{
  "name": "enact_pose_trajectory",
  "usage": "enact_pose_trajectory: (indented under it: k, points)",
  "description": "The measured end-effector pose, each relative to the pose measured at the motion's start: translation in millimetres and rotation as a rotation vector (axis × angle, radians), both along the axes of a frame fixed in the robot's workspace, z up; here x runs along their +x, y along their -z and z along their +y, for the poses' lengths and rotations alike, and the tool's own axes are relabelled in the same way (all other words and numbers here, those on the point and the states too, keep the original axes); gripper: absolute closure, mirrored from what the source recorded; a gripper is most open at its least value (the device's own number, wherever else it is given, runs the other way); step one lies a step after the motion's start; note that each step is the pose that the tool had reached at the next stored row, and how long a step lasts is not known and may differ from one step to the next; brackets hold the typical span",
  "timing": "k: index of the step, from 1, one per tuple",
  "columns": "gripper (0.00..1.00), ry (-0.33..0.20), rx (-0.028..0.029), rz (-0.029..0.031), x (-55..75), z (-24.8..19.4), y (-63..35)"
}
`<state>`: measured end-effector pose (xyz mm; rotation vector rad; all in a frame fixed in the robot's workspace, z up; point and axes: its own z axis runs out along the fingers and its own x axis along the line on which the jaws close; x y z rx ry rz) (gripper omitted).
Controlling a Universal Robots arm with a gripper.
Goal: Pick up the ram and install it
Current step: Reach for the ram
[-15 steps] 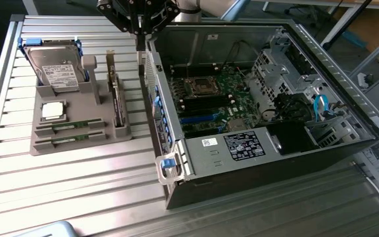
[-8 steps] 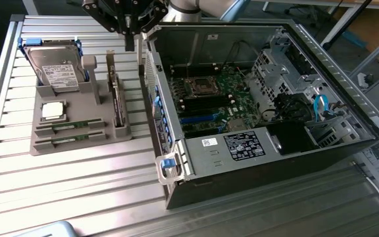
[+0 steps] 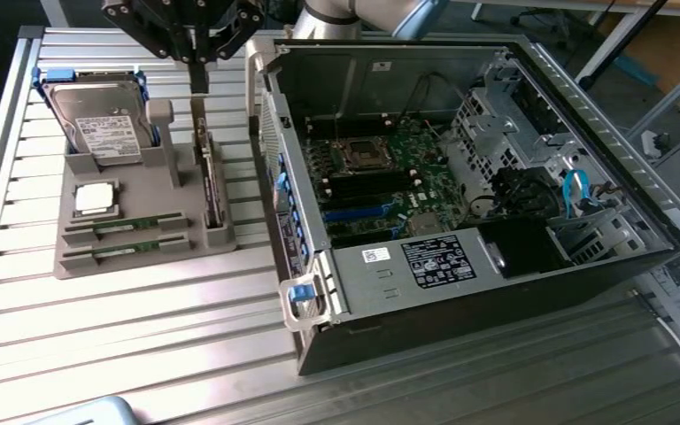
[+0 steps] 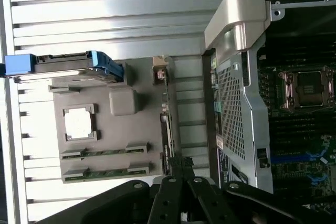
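Two slim green ram sticks (image 3: pixel 127 223) (image 3: pixel 125 251) lie side by side in slots at the front of a grey holder tray (image 3: pixel 139 190). The wrist view shows the same ram pair (image 4: pixel 105 153) (image 4: pixel 105 173) in the tray (image 4: pixel 142 129). My gripper (image 3: pixel 198 86) hangs well above the tray's back part, over the upright dark expansion card (image 3: pixel 208 177), clear of both sticks. Its black fingers (image 4: pixel 170 190) are shut together with nothing between them.
The tray also holds a hard drive (image 3: pixel 98 124) in blue rails and a square silver processor (image 3: pixel 95 198). An open computer case (image 3: pixel 517 266) lies at the exterior view's right, its motherboard (image 3: pixel 417 177) and processor socket (image 3: pixel 358 155) exposed. Everything rests on a slatted metal table (image 3: pixel 139 328).
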<state>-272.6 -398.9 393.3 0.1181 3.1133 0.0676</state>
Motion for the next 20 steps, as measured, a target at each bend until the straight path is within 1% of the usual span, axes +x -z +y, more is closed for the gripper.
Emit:
enact_pose_trajectory:
  k: [10, 20]
  points:
    - [0.89, 0.000, 0.0000, 0.0027, -38.2, 0.0, 0.0]
    - [0.89, 0.000, -0.0001, 0.0085, -70.4, 0.1, -0.1]
